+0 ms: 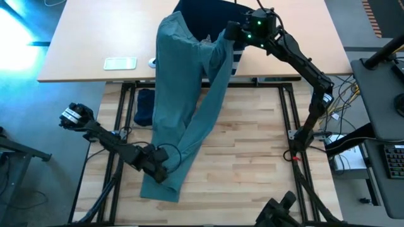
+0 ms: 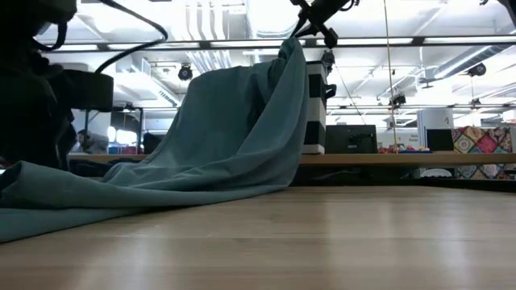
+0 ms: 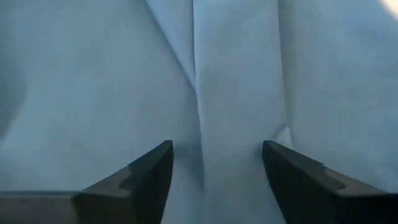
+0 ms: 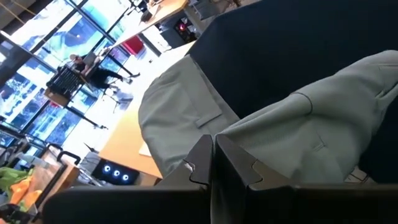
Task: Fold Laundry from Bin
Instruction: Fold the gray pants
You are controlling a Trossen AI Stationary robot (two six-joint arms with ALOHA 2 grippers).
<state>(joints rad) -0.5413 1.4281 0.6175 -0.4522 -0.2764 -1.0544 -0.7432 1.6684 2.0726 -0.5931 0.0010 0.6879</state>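
We see the teal-green garment (image 1: pixel 183 120) stretched long from the bin (image 1: pixel 211 22) down to the near table edge. The right gripper (image 1: pixel 231 31) pinches its far end high, while the left gripper (image 1: pixel 158 171) (fingers apart) straddles a fold at the near end.

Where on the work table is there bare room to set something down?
The table's right half is bare wood, from the teal garment across to the right arm's base. The narrower strip left of the garment isn't bare: a navy bundle lies there, and the left arm reaches across. The near-left corner is crowded: the left gripper sits on the cloth there.
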